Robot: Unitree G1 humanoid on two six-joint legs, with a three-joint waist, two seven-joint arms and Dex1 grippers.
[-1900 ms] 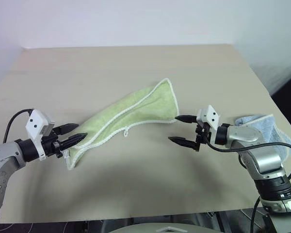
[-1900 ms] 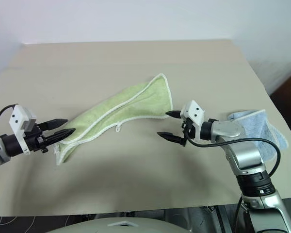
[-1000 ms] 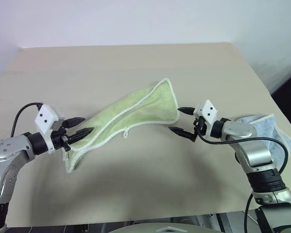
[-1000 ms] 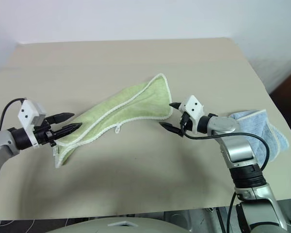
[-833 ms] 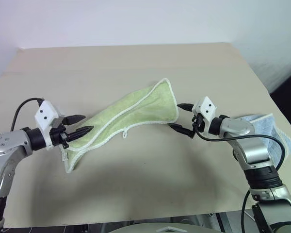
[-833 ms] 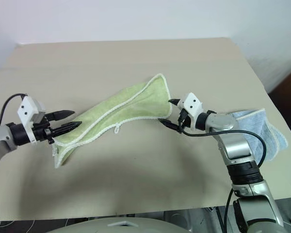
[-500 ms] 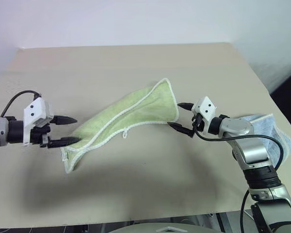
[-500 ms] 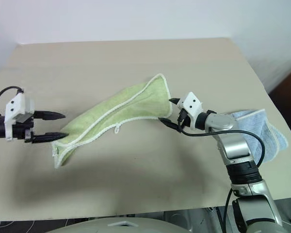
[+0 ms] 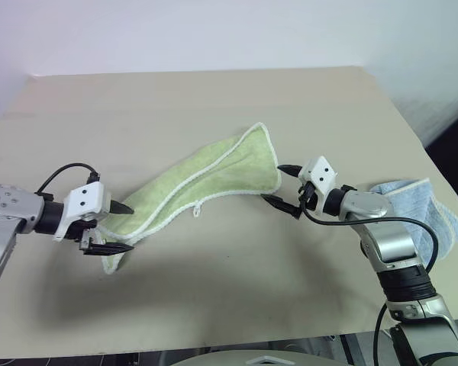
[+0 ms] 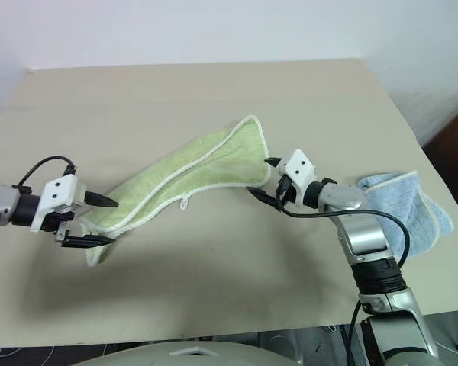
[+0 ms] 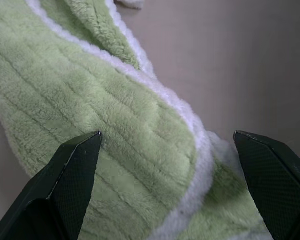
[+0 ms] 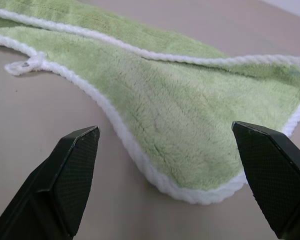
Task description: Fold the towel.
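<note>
Nearest the camera, left gripper (image 9: 120, 227): fingers spread wide, released, straddling the lower end of the towel (image 9: 206, 179) without clamping it. Right gripper (image 9: 283, 187): fingers likewise parted, empty, poised just beside the towel's broad far corner. Between the two grippers, towel: light green, white-edged, lying bunched and slantwise on the tan table (image 9: 214, 99), small white tag (image 9: 198, 209) at its near edge. Behind the right gripper, light blue cloth (image 9: 427, 213), near the table's edge.
</note>
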